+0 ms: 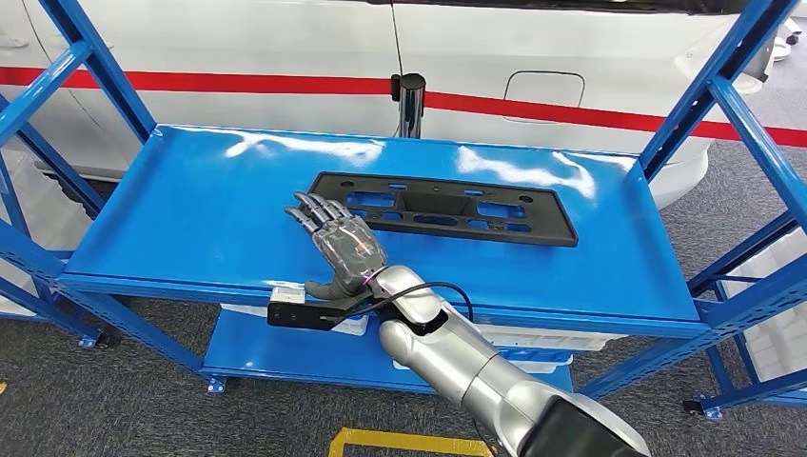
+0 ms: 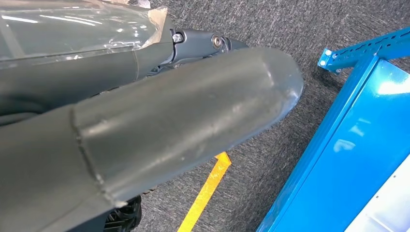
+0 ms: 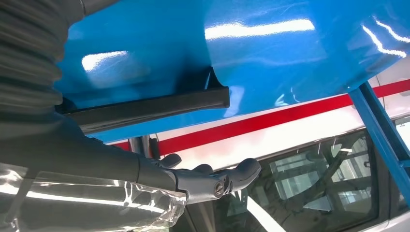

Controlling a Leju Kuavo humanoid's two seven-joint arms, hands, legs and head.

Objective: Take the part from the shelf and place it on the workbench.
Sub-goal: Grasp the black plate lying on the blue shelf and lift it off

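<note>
The part is a flat black rectangular plate with cut-outs, lying on the blue top shelf right of its middle. My right hand hovers over the shelf with its fingers stretched out and apart. Its fingers are over the part's left end and nothing is in it. In the right wrist view the part's edge lies on the shelf beside my right hand. My left hand hangs over the grey floor beside the rack, fingers straight, holding nothing.
A white car with a red barrier belt in front of it stands close behind the rack. Blue uprights frame both ends of the shelf. A lower shelf carries white items. A black post stands behind the shelf's back edge. Yellow tape marks the floor.
</note>
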